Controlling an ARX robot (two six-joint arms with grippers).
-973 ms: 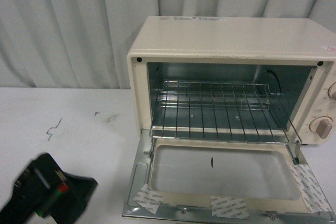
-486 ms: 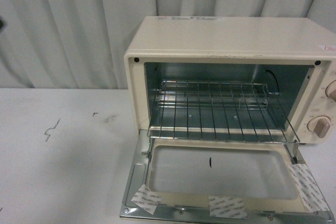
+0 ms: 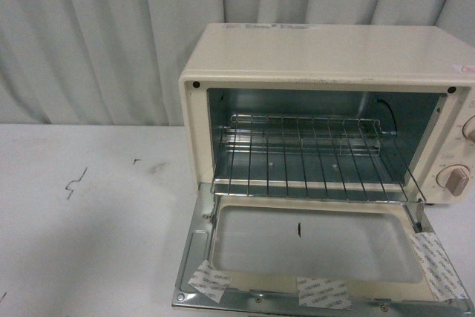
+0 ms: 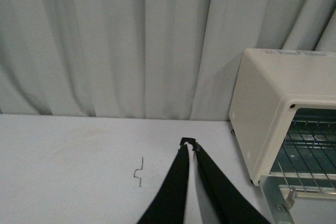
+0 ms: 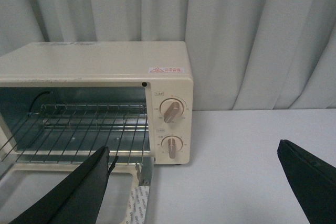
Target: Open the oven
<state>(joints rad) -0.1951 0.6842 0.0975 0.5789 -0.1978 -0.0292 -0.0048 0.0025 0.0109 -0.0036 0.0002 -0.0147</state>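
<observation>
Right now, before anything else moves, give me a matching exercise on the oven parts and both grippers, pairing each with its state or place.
Column one:
1. oven door
2. wire rack
3. left gripper
4. right gripper

Column two:
A. open, jaws wide apart
B. shut, fingers meeting at the tips, holding nothing
C. swung down flat, fully open
D. sitting level inside the cavity

Pairs: 1-C, 2-D, 3-B, 4-A
</observation>
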